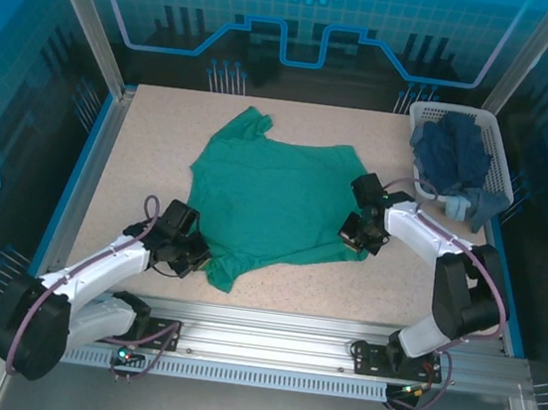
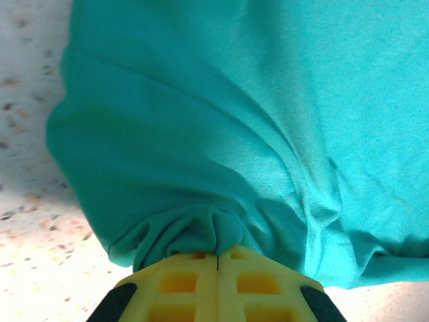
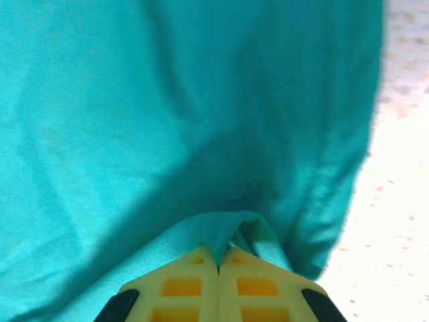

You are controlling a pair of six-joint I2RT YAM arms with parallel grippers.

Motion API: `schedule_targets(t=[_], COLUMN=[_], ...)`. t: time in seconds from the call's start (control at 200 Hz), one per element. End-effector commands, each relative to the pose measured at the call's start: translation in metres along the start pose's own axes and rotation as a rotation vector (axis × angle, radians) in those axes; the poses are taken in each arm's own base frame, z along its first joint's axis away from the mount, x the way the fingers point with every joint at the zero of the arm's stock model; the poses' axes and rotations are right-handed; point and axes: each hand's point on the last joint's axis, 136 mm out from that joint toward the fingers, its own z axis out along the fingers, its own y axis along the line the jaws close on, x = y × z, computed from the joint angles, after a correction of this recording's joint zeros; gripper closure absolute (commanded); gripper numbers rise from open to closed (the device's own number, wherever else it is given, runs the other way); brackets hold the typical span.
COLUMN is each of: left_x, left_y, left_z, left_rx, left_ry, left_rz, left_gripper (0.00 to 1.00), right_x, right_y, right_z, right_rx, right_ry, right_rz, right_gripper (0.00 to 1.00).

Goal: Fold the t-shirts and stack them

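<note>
Teal shirt (image 1: pixel 275 200) lies spread out mid-table (image 1: pixel 152 140), mostly flat and lightly wrinkled. One sleeve pokes toward the far left, and the near-left corner is bunched and narrowed to a point. The left gripper (image 1: pixel 195 255) sits low at that near-left corner, on the cloth. In the left wrist view its yellow fingers (image 2: pixel 181 285) are pressed together with a gathered fold of teal cloth pinched at the tips. Creases fan out from the pinch across the shirt (image 2: pixel 234 100), and speckled table (image 2: pixel 27 221) shows at the left and at the bottom right corner. The right gripper (image 1: pixel 357 237) is at the shirt's near-right edge, also low on the cloth. In the right wrist view its fingers (image 3: pixel 258 288) are closed against each other with a small ridge of the shirt's edge caught between the tips. The cloth (image 3: pixel 167 100) runs away from the pinch with one dark shadowed fold, slightly blurred, and bright table (image 3: pixel 402 201) shows at the right. Both arms reach in from the near edge, the left stretched low along the table and the right bent at the elbow. A white lattice basket (image 1: pixel 445 114) stands at the table's far right corner, well apart from the teal shirt. Navy shirts (image 1: pixel 452 157) are heaped inside it, and some navy cloth hangs over the near rim just beside the right forearm.
</note>
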Motion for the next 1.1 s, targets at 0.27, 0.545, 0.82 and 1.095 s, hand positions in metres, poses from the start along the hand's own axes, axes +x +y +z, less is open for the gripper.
schedule_targets(t=[0.27,0.545,0.82,1.095], left_x=[0.008,-0.009,-0.007,-0.006], left_y=[-0.04,0.01,0.038,0.022], left_z=[-0.007,-0.037,-0.038,-0.042], left_rx=[0.033,-0.151,-0.242,-0.252], left_ry=[-0.011,-0.169,-0.178,-0.149], left_rz=[0.04,0.009,-0.032,0.01], left_gripper=[1.0,1.0,1.0,0.7], right_x=[0.029,0.06,0.076,0.076], right_y=[-0.038,-0.024,-0.031,-0.043], right_z=[0.001,0.008,0.015,0.004], right_rx=[0.04,0.048,0.131,0.176], right_ry=[0.063,0.144,0.197,0.184], right_rz=[0.067,0.01,-0.013,-0.013], right_gripper=[1.0,1.0,1.0,0.79])
